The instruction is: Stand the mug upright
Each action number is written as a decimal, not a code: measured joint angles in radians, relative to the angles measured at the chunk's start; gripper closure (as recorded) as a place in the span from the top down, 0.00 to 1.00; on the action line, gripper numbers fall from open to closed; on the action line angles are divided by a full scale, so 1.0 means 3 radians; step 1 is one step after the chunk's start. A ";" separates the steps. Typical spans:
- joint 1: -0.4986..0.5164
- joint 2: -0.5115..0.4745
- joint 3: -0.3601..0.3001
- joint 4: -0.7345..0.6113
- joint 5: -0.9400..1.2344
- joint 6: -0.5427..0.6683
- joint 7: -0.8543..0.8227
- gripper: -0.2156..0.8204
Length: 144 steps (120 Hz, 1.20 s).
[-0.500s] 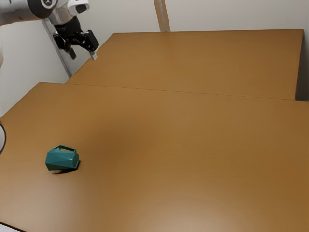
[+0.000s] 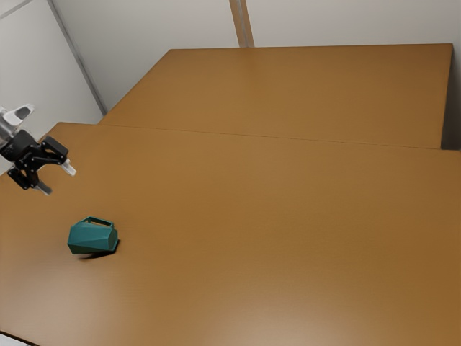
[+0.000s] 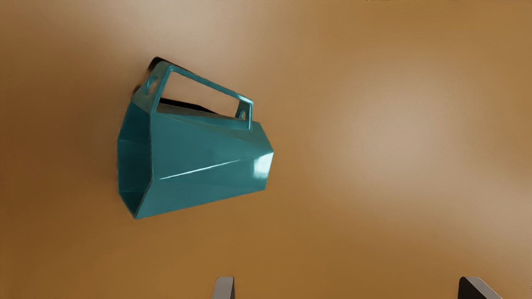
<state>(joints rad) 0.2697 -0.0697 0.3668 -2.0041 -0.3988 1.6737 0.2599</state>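
My gripper hangs above the table near the exterior view's left edge, higher than the mug and apart from it. The teal faceted mug lies on its side on the table, its handle toward the far side in that view. In the wrist view the mug shows its dark hollow mouth at one end and its narrower base at the other, with the angular handle along one side. The gripper has its two fingertips wide apart, nothing between them.
The brown wooden table extends around the mug. Behind it, beyond a thin seam, is another brown surface, with pale walls farther back.
My arm has swung toward the exterior view's left and down in the picture, bringing the gripper nearer the mug. The mug has stayed where it was.
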 joint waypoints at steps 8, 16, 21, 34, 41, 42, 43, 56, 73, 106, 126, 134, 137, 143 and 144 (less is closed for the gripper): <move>0.0179 0.0178 0.0013 -0.0058 -0.0068 0.0065 0.0198 0.77; 0.0326 0.0369 0.0019 -0.0076 -0.0154 0.0160 0.0425 0.77; 0.0393 0.0482 0.0025 -0.0078 -0.0230 0.0206 0.0560 0.77; 0.0382 0.0749 0.0064 -0.0080 -0.0481 0.0291 0.0903 0.77; 0.0378 0.0889 0.0109 -0.0081 -0.0683 0.0313 0.1091 0.77; 0.0380 0.0908 0.0119 -0.0082 -0.0716 0.0314 0.1119 0.77; 0.0383 0.0927 0.0129 -0.0082 -0.0749 0.0315 0.1146 0.77; 0.0420 0.1065 0.0294 -0.0085 -0.1080 0.0266 0.1472 0.77; 0.0457 0.1122 0.0343 -0.0201 -0.1324 0.0195 0.1841 0.77; 0.0457 0.1117 0.0349 -0.0415 -0.1552 0.0129 0.2369 0.77; 0.0456 0.0997 0.0374 -0.0471 -0.1601 0.0106 0.2600 0.77; 0.0454 0.0995 0.0380 -0.0482 -0.1620 0.0092 0.2677 0.77; 0.0452 0.0996 0.0381 -0.0488 -0.1626 0.0087 0.2703 0.77; 0.0439 0.0996 0.0382 -0.0502 -0.1648 0.0080 0.2750 0.77; 0.0436 0.0996 0.0382 -0.0508 -0.1654 0.0079 0.2757 0.77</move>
<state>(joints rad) 0.4005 0.2290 0.4815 -2.1566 -0.8949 1.6973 1.0870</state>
